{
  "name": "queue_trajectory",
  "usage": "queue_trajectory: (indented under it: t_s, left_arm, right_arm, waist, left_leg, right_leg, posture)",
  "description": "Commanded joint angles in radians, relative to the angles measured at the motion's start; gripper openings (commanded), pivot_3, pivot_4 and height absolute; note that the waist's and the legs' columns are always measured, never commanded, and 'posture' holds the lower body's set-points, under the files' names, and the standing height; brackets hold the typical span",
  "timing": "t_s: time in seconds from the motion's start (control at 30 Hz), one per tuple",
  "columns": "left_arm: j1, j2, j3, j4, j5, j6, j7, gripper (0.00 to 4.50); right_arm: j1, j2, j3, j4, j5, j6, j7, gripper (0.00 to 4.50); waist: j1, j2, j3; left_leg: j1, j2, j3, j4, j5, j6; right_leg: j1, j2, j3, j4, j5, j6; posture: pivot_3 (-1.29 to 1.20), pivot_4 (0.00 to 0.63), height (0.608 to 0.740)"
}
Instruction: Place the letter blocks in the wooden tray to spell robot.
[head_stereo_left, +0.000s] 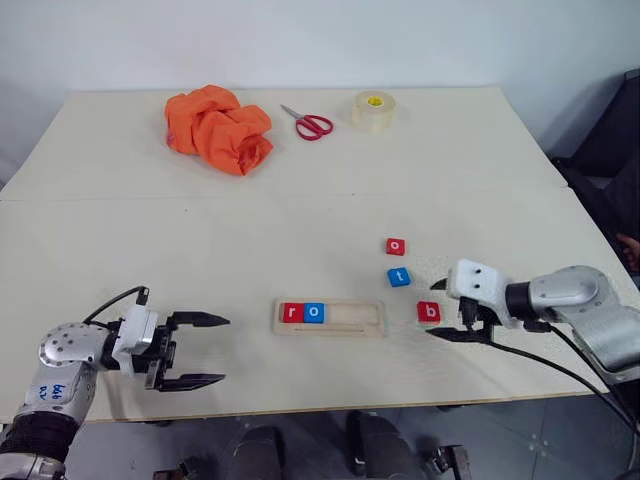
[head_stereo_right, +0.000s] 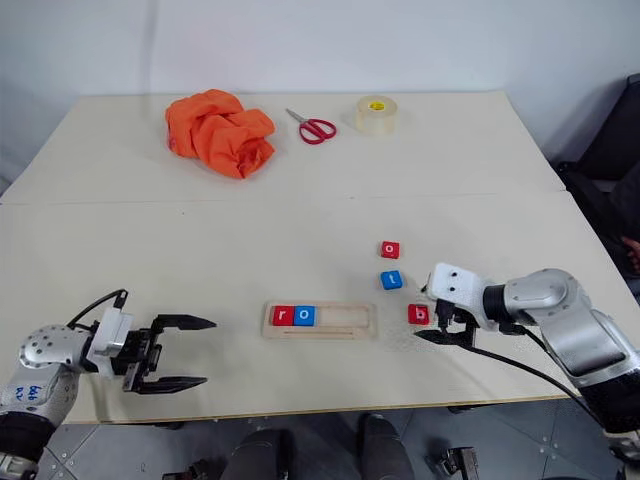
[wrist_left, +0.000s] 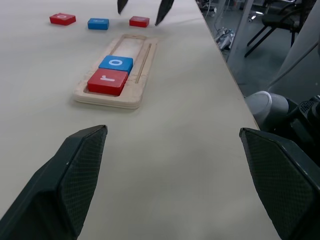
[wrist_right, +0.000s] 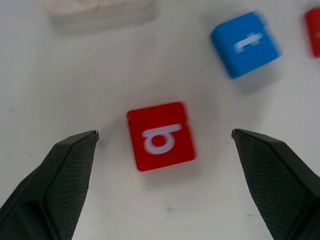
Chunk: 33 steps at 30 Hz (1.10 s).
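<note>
Crosswise, the wooden tray (head_stereo_left: 330, 317), long axis left-to-right along the table edge.

Office or lab test space: large pale worktop (head_stereo_left: 300, 210) against plain white wall (head_stereo_left: 300, 40); black office chairs (wrist_left: 280, 20) and desk legs on grey floor beyond worktop edge; scissors (head_stereo_left: 310, 124), tape roll (head_stereo_left: 374, 110), orange cloth (head_stereo_left: 217, 128) lying about.
</note>
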Motion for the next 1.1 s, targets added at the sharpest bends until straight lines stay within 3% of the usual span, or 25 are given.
queue_trajectory:
  t_s: [0.03, 0.13, 0.2, 0.37, 0.53, 0.73, 0.9, 1.1]
  left_arm:
    - [-0.001, 0.008, -0.005, -0.021, -0.032, -0.035, -0.112, 4.5]
    - [-0.02, -0.01, -0.001, -0.014, -0.04, -0.046, -0.112, 4.5]
    - [-0.018, -0.01, -0.002, -0.017, -0.047, -0.049, -0.112, 4.5]
    - [-0.023, -0.019, 0.005, -0.005, -0.043, -0.05, -0.112, 3.32]
    - [-0.045, -0.037, 0.018, 0.022, -0.028, -0.054, -0.112, 3.29]
    - [-0.082, -0.059, 0.021, 0.06, -0.021, -0.052, -0.112, 3.29]
    - [-0.11, -0.085, 0.034, 0.084, -0.014, -0.04, -0.108, 3.29]
    - [-0.116, -0.103, 0.071, 0.082, 0.0, -0.022, -0.102, 3.29]
  right_arm:
    - [-0.022, 0.0, 0.01, 0.012, -0.037, -0.028, 0.034, 4.47]
    - [-0.045, 0.023, 0.019, 0.036, -0.054, -0.027, 0.035, 3.91]
    - [-0.047, 0.031, 0.016, 0.036, -0.057, -0.024, 0.038, 3.19]
    - [-0.056, 0.054, 0.009, 0.034, -0.061, -0.013, 0.033, 1.48]
    - [-0.069, 0.058, -0.019, -0.006, -0.041, 0.047, 0.025, 1.46]
    - [-0.144, 0.058, -0.069, -0.168, 0.038, 0.263, 0.007, 1.46]
    - [-0.223, 0.114, -0.016, -0.249, 0.072, 0.397, -0.019, 1.46]
    - [-0.245, 0.174, 0.028, -0.258, 0.071, 0.408, -0.036, 1.46]
  waist:
    - [0.0, 0.0, 0.0]
    - [0.0, 0.0, 0.0]
    - [0.0, 0.0, 0.0]
    - [-0.002, 0.0, 0.0]
    - [-0.001, 0.0, 0.0]
    - [-0.002, 0.0, 0.0]
    - [0.0, 0.0, 0.0]
    - [0.0, 0.0, 0.0]
  left_leg:
    - [0.0, 0.0, 0.0, 0.0, 0.0, 0.0]
    - [0.0, 0.0, 0.0, 0.001, 0.0, 0.0]
    - [0.0, 0.0, 0.0, 0.003, 0.0, 0.0]
    - [0.001, 0.0, 0.0, 0.004, 0.0, 0.0]
    - [0.001, 0.001, 0.0, 0.006, 0.0, 0.0]
    - [0.0, 0.001, 0.0, 0.006, 0.0, 0.0]
    - [0.0, 0.001, 0.0, 0.006, 0.0, -0.001]
    - [-0.002, 0.001, 0.0, 0.006, -0.001, -0.001]
  right_leg:
    - [0.0, 0.0, 0.0, 0.001, 0.0, 0.0]
    - [0.0, 0.0, 0.0, 0.001, 0.0, 0.0]
    - [0.0, 0.0, 0.0, 0.003, 0.0, 0.0]
    - [0.0, 0.0, 0.0, 0.004, 0.0, 0.0]
    - [0.0, 0.0, 0.0, 0.005, 0.0, 0.0]
    - [0.0, 0.0, 0.0, 0.006, 0.0, 0.0]
    - [0.0, 0.0, 0.0, 0.006, 0.0, -0.001]
    - [-0.002, 0.0, 0.0, 0.005, 0.0, 0.0]
  posture:
    - [0.0, 0.15, 0.74]
    - [0.0, 0.15, 0.74]
    - [0.0, 0.15, 0.74]
    - [0.0, 0.15, 0.74]
    - [0.0, 0.15, 0.74]
    - [0.0, 0.15, 0.74]
    - [0.0, 0.15, 0.74]
    - [0.0, 0.15, 0.74]
